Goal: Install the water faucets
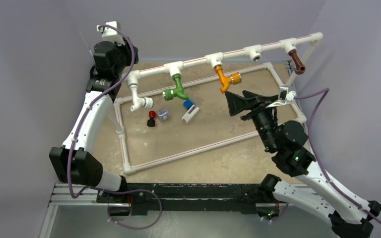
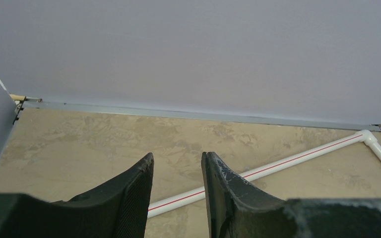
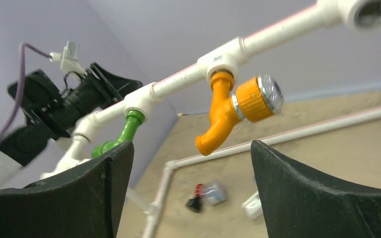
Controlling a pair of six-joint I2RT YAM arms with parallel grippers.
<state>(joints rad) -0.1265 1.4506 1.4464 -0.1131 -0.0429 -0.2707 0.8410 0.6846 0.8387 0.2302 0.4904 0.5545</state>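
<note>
As it hangs from the pipe (image 3: 178,79), the orange faucet (image 3: 221,110) points downward.

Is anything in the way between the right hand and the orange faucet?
Nothing visible does. The orange faucet hangs from its tee in clear view ahead of the open right hand.

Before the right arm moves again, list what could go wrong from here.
1. The open right pincer sits just below the orange faucet; a careless retreat could bump it and twist it in its tee.
2. The red-and-black knob lies loose on the table; a low sweep across might knock it away.
</note>
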